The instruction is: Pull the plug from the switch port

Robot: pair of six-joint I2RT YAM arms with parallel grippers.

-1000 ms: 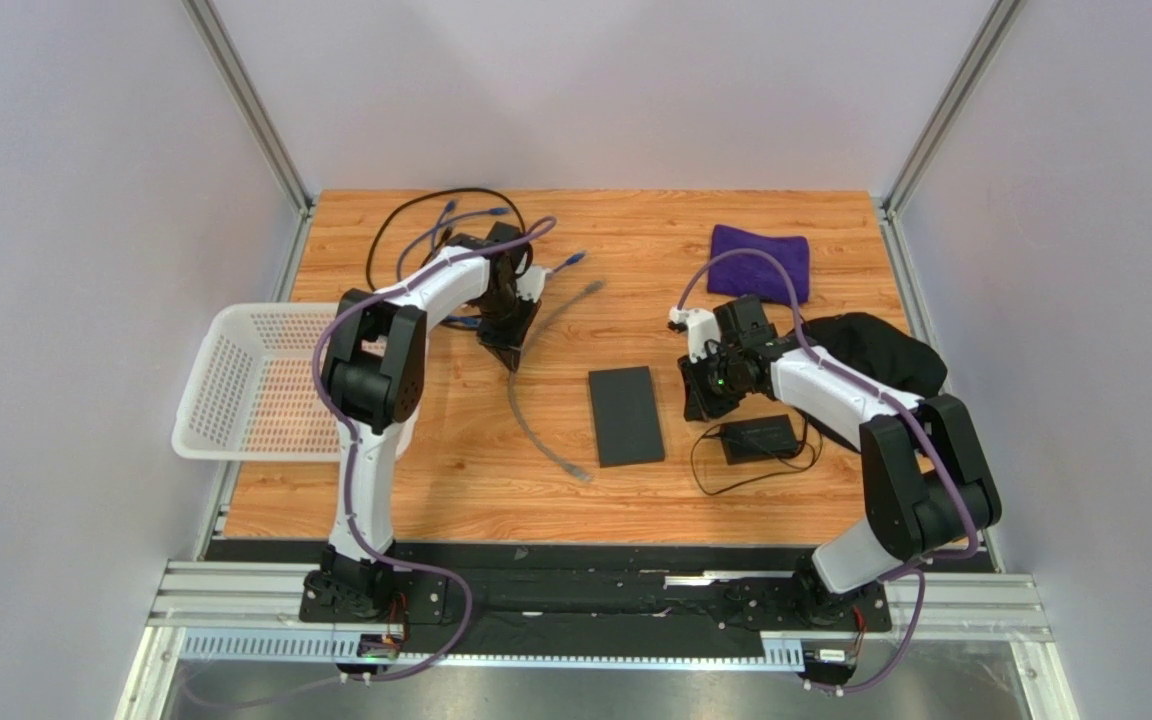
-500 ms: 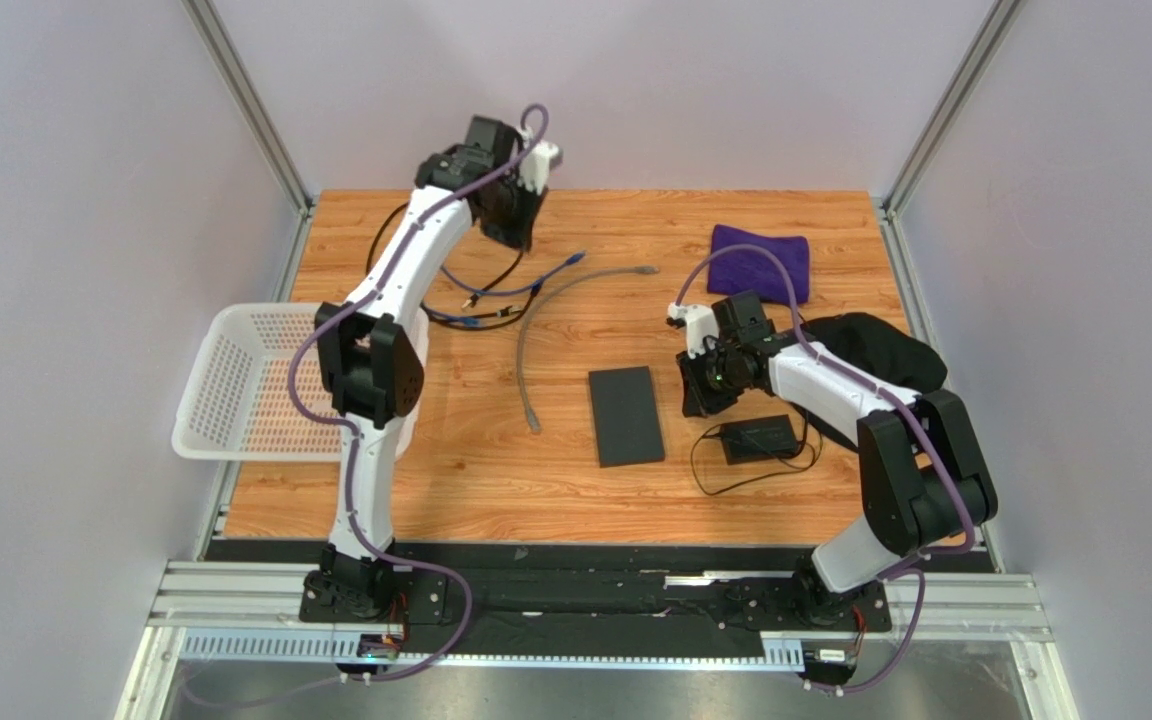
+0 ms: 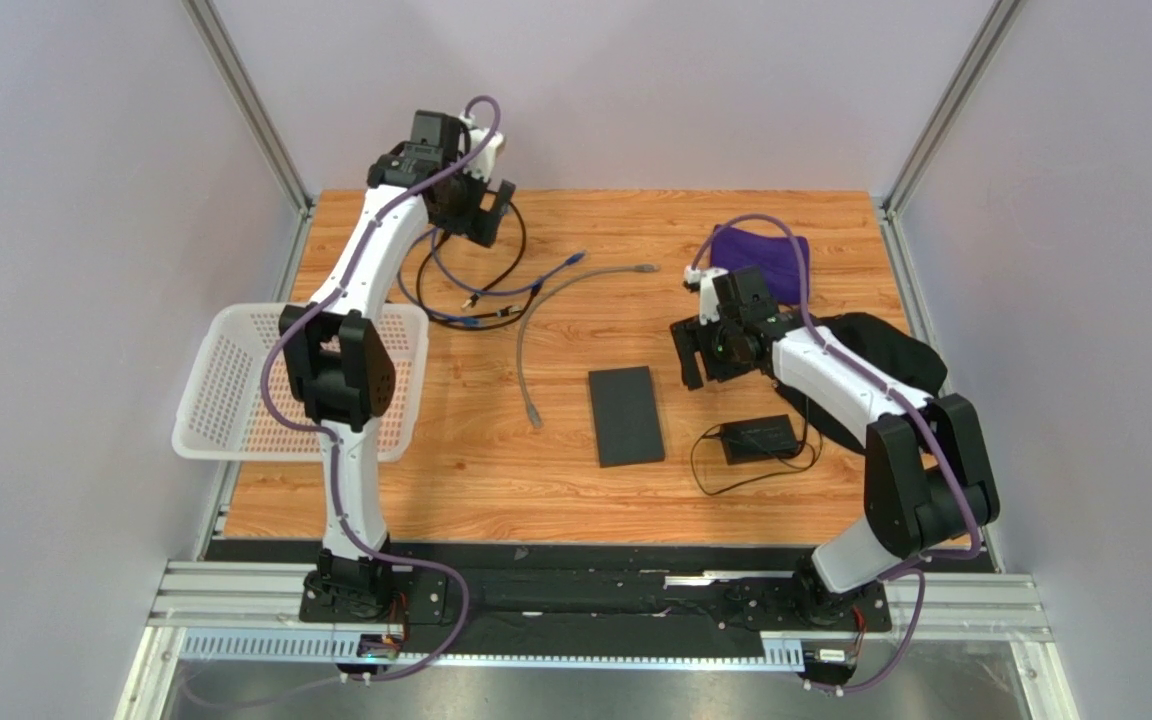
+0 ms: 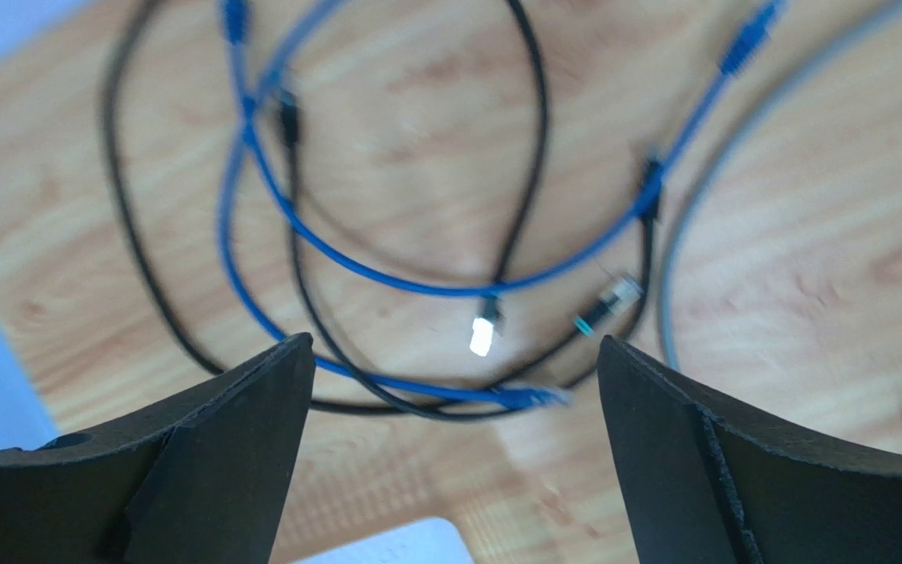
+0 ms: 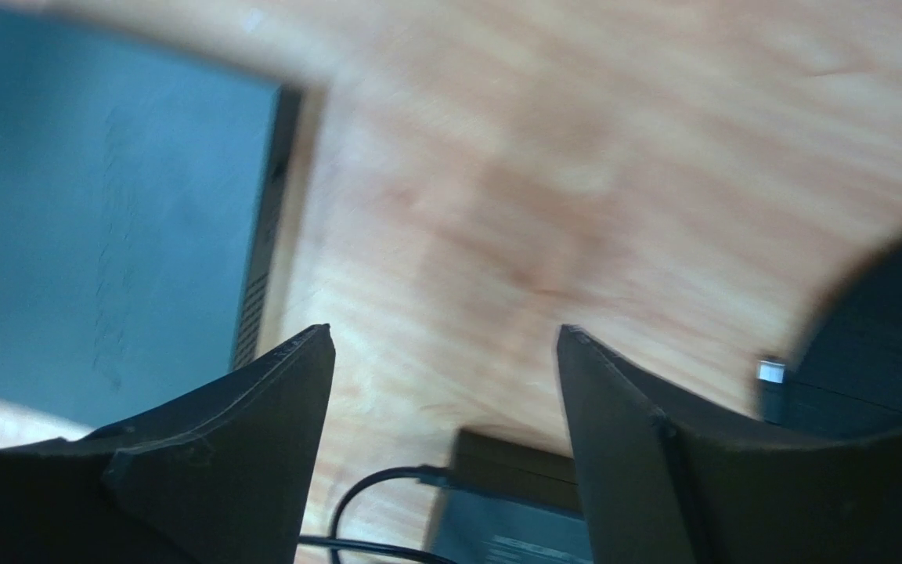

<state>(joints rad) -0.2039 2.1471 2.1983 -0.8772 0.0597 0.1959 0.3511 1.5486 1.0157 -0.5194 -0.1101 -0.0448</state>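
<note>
The switch (image 3: 626, 416) is lying flat mid-counter (image 3: 462, 495) with the grey cable (image 3: 530, 338) sitting apart to its left, so the unplugging is looking done, and the left pincer (image 3: 486, 215) and right pincer (image 3: 695, 356), both gaping empty, are probably needing only to retreat.

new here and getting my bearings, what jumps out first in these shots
A tangle of blue and black cables sprawls far left on the table, with the open left tool above it. The switch lies flat mid-table, no cable in it, and the right tool hangs open beside it.
</note>
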